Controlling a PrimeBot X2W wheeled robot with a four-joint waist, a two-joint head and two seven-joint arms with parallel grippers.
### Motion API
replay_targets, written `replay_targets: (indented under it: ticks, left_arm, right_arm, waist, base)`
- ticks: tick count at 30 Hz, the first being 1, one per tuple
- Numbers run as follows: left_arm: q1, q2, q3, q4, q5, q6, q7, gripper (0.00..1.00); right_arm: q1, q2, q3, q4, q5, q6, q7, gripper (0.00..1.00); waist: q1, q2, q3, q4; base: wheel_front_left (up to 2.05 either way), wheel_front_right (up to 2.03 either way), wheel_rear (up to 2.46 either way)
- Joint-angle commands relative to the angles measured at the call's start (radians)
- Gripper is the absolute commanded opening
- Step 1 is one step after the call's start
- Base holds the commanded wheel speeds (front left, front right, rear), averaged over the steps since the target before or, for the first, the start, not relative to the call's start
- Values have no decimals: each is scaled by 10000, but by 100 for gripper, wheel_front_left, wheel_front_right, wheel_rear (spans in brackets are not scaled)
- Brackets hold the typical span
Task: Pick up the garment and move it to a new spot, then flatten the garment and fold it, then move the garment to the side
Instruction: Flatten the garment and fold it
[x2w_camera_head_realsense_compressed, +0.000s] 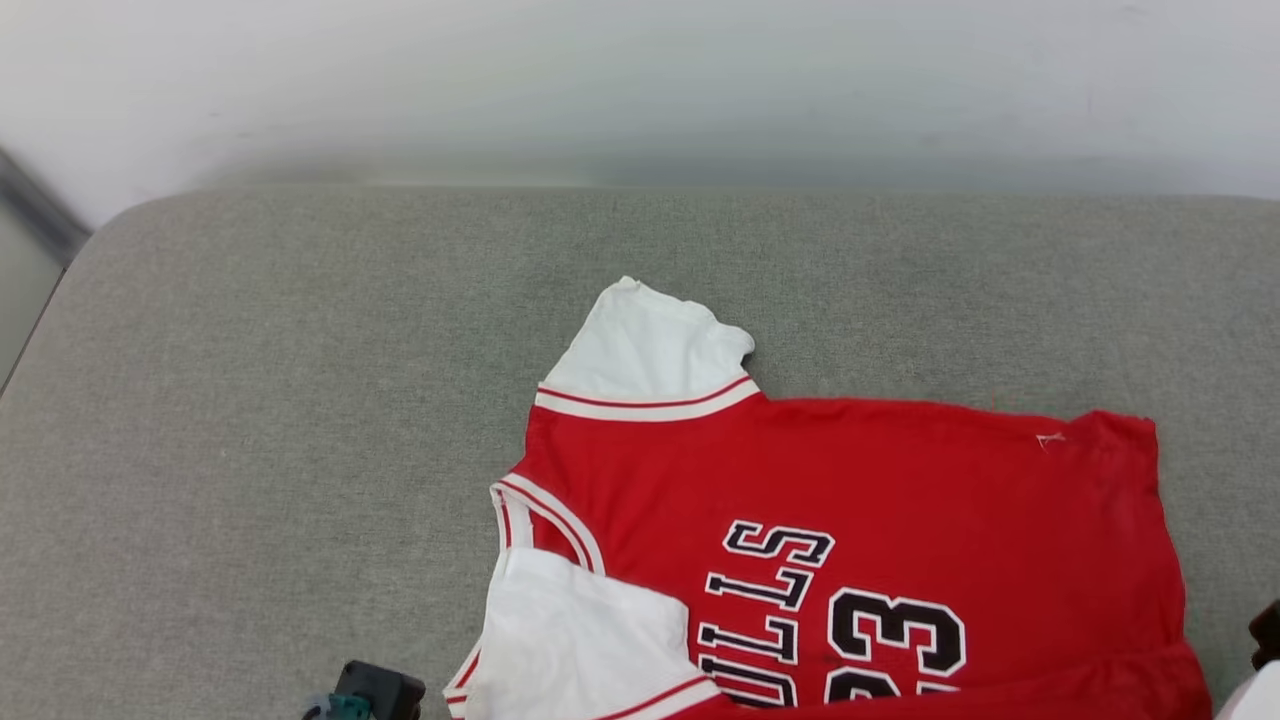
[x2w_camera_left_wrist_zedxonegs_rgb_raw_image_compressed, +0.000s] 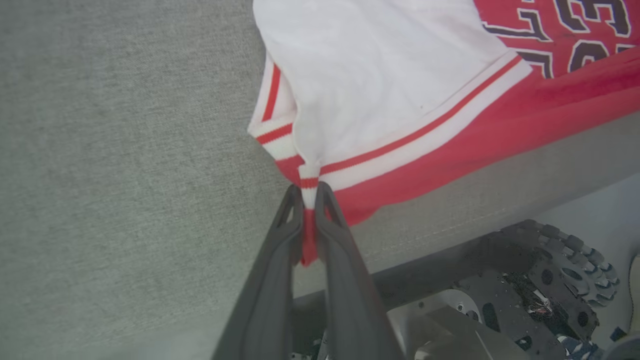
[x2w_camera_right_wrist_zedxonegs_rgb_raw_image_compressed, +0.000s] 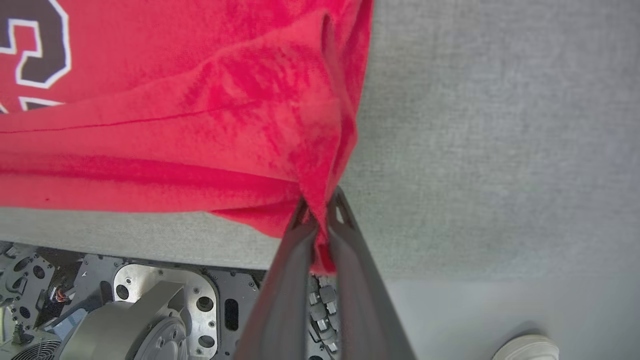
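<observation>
Fingers (x2w_camera_left_wrist_zedxonegs_rgb_raw_image_compressed: 280, 260) of the left gripper (x2w_camera_left_wrist_zedxonegs_rgb_raw_image_compressed: 309, 197) are clenched on the garment (x2w_camera_head_realsense_compressed: 850, 480), pinching the red-and-white striped trim at the corner of its near sleeve. Fingers (x2w_camera_right_wrist_zedxonegs_rgb_raw_image_compressed: 292, 280) of the right gripper (x2w_camera_right_wrist_zedxonegs_rgb_raw_image_compressed: 320, 207) are likewise clamped on cloth, w/ a bunched red corner of the near hem edge nipped between the tips.

Garment lies print-up on the grey surface (x2w_camera_head_realsense_compressed: 300, 400), right of centre and close to the near edge. Neck opening points left, hem right. Far sleeve is spread flat. Near sleeve is turned over onto the chest, beside the dark lettering. Near long side lies a little short of the surface edge.

Grip pts sit at opposite ends of the same near side, prob. so both arms can raise that whole edge evenly w/o the middle sagging. Pinching at trim and corner gives a firm hold and leaves the body free to drape. Judged stage: flatten/fold, approx. mid-task. Next move likely calls for opening both grippers and letting both ends go. Risk: uneven pull could skew the fold or slip the thin trim.
</observation>
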Motion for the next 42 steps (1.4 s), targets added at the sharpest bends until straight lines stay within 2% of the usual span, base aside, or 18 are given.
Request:
replay_targets:
  ticks: [1,10,11,12,15,18,22,26,31,38,42]
  left_arm:
    - [159,-23,-15,77,-62,86,-8,0]
    - [178,-299,-146,829,-183,-70,-247,0]
    - [135,-307,-147,916,-140,-73,-316,53]
    - [108,-328,-145,1017,-111,-82,-390,100]
    - [39,-412,-105,1190,-56,-145,-651,100]
    - [-214,-538,157,1286,133,-259,-1554,100]
    - [-596,-688,565,1280,570,-187,-2930,100]
    - [-912,-990,928,1266,1059,-181,-4654,100]
    - [-1109,-1323,1172,1424,1269,-157,-6054,100]
    - [-1096,-1804,1458,1606,1415,-214,-6824,100]
    - [-1200,-2036,1598,1801,1550,-364,-6915,100]
  right_arm:
    - [246,65,-126,-116,66,-14,70,0]
    - [455,371,-84,205,-26,-14,-74,0]
    - [380,392,-56,264,-40,-14,-150,19]
    - [316,399,-16,333,-57,-14,-257,98]
    - [155,447,40,524,-67,-11,-496,100]
    - [16,426,-56,562,-130,-11,-1072,100]
    - [-301,489,-251,266,-231,-11,-1862,100]
    - [-661,479,-205,-111,-240,-11,-2976,100]
    - [-1050,666,-13,-456,-218,-11,-4580,100]
    - [-1196,960,227,-625,-323,-10,-7296,100]
    - [-1222,1223,303,-554,-357,-10,-8415,100]
  waist:
    - [1,0,-37,-29]
    - [1,0,-70,-165]
    - [1,0,-75,-178]
    - [1,0,-78,-189]
    - [1,0,-124,-200]
    - [1,0,-293,-217]
    - [1,0,-440,-274]
    - [1,0,-543,-382]
    - [1,0,-631,-513]
    - [1,0,-620,-652]
    - [1,0,-504,-753]
  base:
    - [0,0,0]
    - [0,0,0]
    - [0,0,0]
    - [0,0,0]
    - [0,0,0]
    - [0,0,0]
    - [0,0,0]
    - [0,0,0]
    - [0,0,0]
    - [0,0,0]
    - [0,0,0]
